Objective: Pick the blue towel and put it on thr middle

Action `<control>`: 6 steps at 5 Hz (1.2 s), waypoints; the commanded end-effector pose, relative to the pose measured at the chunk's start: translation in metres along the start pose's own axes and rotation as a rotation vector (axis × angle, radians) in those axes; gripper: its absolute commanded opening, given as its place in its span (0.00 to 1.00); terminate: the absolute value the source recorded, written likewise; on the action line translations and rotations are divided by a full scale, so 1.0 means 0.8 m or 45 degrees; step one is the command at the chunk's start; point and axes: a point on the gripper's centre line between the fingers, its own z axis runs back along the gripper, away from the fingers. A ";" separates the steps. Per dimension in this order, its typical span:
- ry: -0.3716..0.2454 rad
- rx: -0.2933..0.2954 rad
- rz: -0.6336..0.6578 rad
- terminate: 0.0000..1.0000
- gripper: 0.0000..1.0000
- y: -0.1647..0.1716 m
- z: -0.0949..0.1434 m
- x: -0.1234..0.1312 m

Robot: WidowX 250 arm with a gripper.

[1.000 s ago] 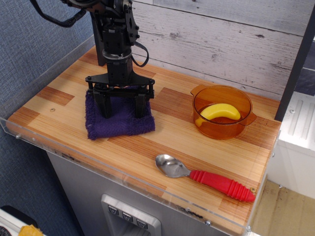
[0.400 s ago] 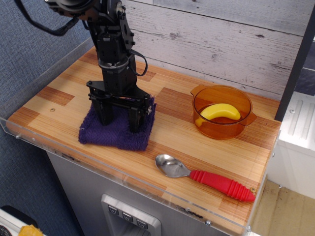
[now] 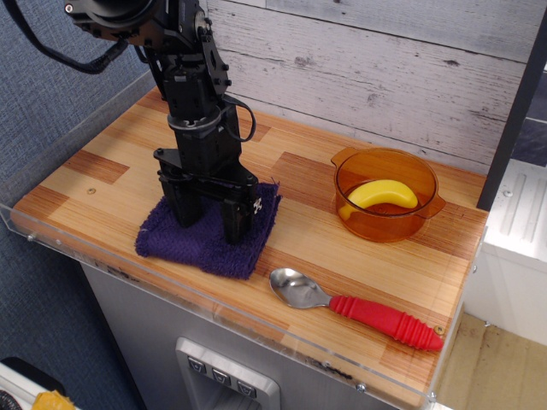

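Note:
The blue towel [image 3: 201, 243], a dark fuzzy cloth folded roughly square, lies flat on the front left part of the striped wood tabletop [image 3: 282, 248]. Its right edge reaches toward the middle. My black gripper [image 3: 212, 220] points straight down onto the towel. Its two fingers stand apart, and their tips press into the cloth. I see no fold pinched between them. The towel's front edge lies near the clear acrylic rim [image 3: 214, 299].
An orange transparent bowl [image 3: 386, 196] holding a yellow banana [image 3: 380, 195] stands at the right back. A spoon [image 3: 355, 306] with a red handle lies at the front right. A white plank wall stands behind the table.
The gripper has moved forward, turning clearly. The towel has slid and turned with it, toward the front and the middle.

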 end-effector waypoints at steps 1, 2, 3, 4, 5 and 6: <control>0.026 0.006 -0.092 0.00 1.00 0.015 0.006 0.000; 0.007 0.027 -0.108 0.00 1.00 0.010 0.017 0.007; -0.008 0.081 -0.101 0.00 1.00 0.006 0.033 0.009; -0.048 0.129 -0.061 0.00 1.00 -0.001 0.062 0.014; -0.064 0.175 -0.006 0.00 1.00 -0.005 0.072 0.021; -0.112 0.216 0.038 0.00 1.00 -0.020 0.090 0.031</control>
